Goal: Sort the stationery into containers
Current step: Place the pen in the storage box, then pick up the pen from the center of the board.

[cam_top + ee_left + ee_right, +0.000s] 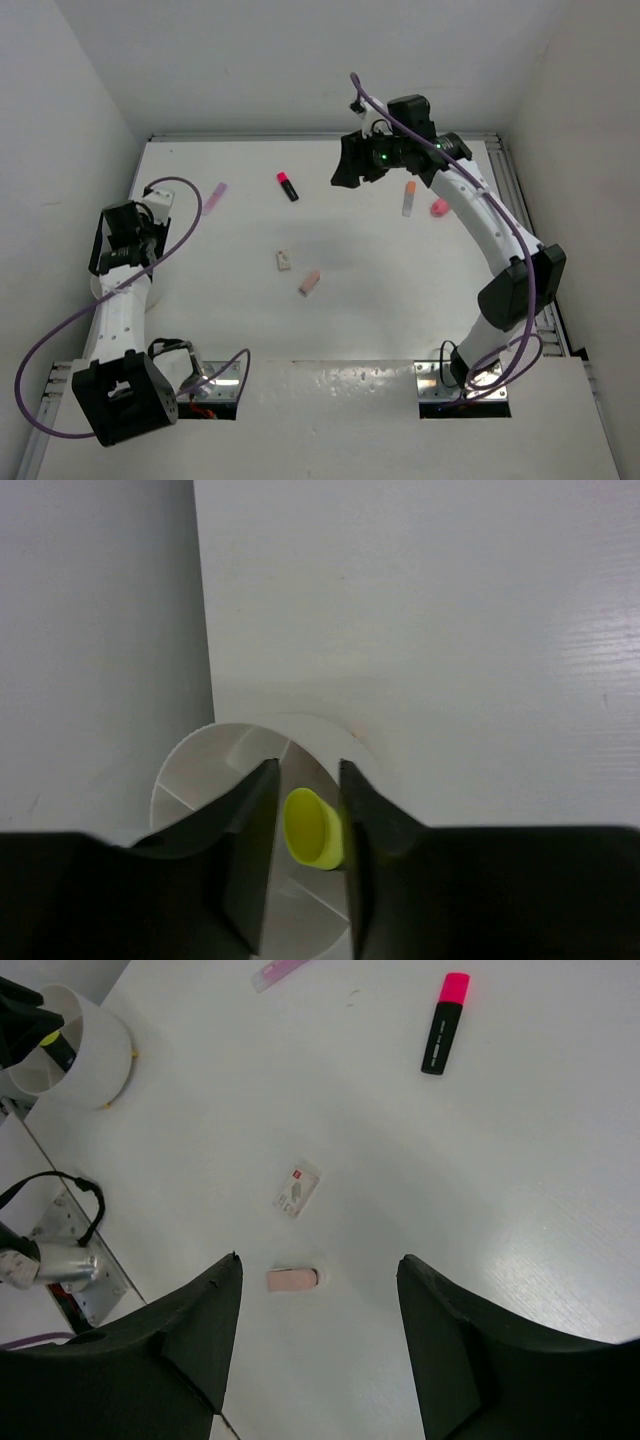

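Left claw (308,772) narrow, pinching yellow-capped highlighter (312,830) over white tub (190,770). Highlighter likely light, stiff, smooth, maybe slippery; best hold at mid-barrel. Right claw (318,1260) wide, empty, high over surface (500,1160).

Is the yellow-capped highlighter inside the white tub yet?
Partly in: the left gripper holds the black highlighter with yellow cap, lower end seemingly below the rim of the round white tub.

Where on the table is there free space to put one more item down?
The widest bare patch of table lies between the near pink eraser and the right arm. Crowded: the far right, where marker, far pink eraser and right gripper sit close.
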Robot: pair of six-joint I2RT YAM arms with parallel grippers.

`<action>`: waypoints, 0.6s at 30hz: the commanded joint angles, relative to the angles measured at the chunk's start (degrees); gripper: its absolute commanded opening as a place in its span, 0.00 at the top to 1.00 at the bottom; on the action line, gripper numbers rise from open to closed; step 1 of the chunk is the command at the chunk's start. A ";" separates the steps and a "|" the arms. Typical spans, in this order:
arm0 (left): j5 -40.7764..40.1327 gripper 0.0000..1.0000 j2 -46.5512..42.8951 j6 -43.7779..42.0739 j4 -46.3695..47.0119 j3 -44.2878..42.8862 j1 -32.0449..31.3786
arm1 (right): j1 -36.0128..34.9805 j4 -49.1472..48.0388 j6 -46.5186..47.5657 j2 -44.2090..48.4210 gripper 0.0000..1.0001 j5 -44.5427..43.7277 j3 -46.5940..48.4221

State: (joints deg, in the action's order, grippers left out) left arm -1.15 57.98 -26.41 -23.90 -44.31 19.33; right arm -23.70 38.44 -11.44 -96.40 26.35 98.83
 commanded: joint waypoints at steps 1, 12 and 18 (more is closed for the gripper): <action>4.31 0.57 -0.05 0.66 0.88 -1.38 1.32 | 0.41 -0.91 1.33 -2.47 0.37 -1.65 2.42; 18.28 0.33 8.11 5.14 -6.06 -22.38 -0.61 | -2.83 -6.70 4.31 -18.17 0.48 -10.52 11.81; 28.91 0.31 15.06 4.88 -14.76 -35.39 -5.87 | -5.39 -14.52 8.45 -28.21 0.45 -13.33 17.00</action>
State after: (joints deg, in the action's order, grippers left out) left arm 19.99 71.31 -22.57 -33.41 -75.81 15.62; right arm -27.75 29.58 -6.37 -121.49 15.44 112.53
